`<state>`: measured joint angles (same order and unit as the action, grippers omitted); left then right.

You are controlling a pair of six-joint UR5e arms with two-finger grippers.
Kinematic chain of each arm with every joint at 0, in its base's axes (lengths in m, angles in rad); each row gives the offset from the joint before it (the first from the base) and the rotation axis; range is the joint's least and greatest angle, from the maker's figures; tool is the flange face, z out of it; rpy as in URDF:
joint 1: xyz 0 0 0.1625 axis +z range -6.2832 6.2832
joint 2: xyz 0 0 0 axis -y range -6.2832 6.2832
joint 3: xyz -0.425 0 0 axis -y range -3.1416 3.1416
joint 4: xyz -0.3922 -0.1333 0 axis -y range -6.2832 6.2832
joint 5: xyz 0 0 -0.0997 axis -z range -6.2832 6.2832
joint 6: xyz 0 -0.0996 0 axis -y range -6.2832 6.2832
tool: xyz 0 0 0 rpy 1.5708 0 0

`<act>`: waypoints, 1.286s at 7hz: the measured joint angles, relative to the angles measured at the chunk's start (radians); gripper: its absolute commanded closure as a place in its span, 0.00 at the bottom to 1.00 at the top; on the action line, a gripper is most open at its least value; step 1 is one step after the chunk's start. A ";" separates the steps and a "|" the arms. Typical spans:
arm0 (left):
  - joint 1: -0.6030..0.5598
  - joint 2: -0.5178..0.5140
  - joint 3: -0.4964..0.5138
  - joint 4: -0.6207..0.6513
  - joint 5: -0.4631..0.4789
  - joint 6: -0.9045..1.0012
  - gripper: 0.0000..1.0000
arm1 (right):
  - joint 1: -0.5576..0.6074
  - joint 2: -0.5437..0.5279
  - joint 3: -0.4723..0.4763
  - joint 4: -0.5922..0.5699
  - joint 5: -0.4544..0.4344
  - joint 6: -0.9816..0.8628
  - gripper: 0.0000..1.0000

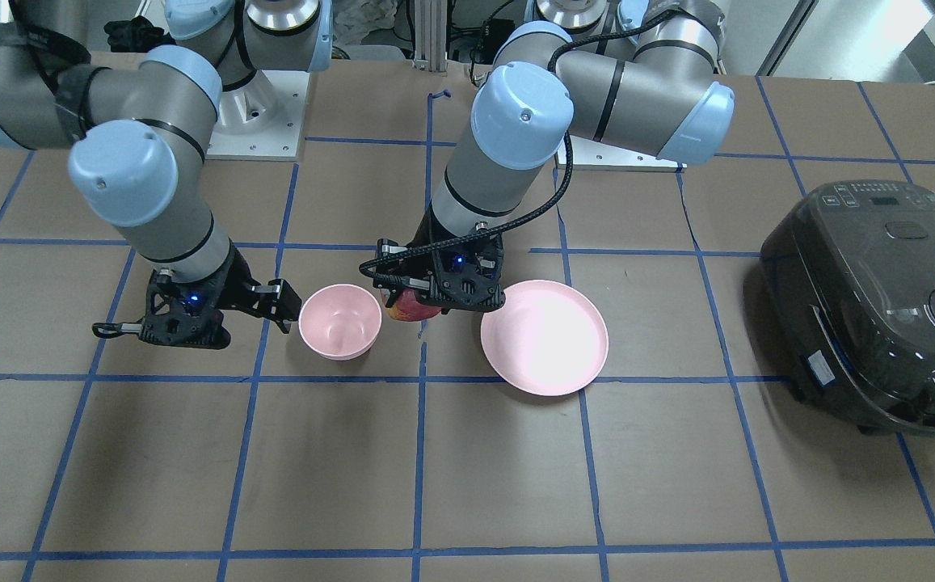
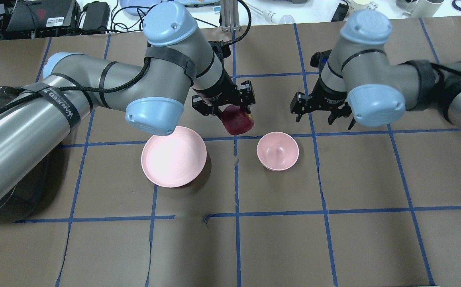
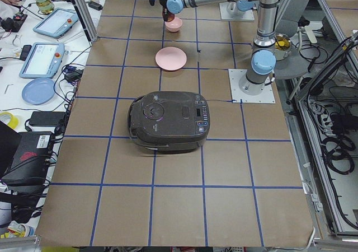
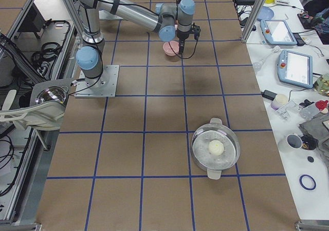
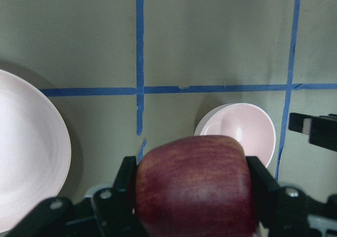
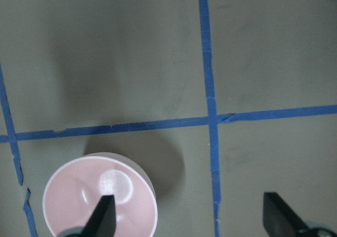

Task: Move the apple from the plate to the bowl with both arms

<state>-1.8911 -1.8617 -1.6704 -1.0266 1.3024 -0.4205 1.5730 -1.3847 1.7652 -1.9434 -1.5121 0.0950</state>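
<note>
My left gripper is shut on the dark red apple and holds it above the table, between the plate and the bowl. In the left wrist view the apple fills the gap between the fingers. The wide pink plate lies empty to the left. The small pink bowl stands empty to the right of the apple. My right gripper is open and empty, above the table just beyond the bowl's right side. The bowl also shows in the right wrist view.
A dark rice cooker stands on the robot's left end of the table. A lidded steel pot sits at the robot's right end. Blue tape lines grid the brown table cover.
</note>
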 measured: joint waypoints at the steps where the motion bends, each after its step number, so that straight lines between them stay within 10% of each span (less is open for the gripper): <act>1: -0.028 -0.028 -0.004 0.035 0.002 -0.053 1.00 | 0.000 -0.038 -0.090 0.118 -0.028 0.001 0.00; 7: -0.177 -0.198 0.013 0.197 0.111 -0.211 1.00 | 0.005 -0.164 -0.221 0.299 -0.096 0.001 0.00; 9: -0.184 -0.223 0.013 0.226 0.114 -0.209 0.37 | 0.005 -0.165 -0.221 0.294 -0.097 -0.002 0.00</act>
<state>-2.0752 -2.0843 -1.6575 -0.8006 1.4162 -0.6292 1.5784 -1.5498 1.5440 -1.6494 -1.6091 0.0935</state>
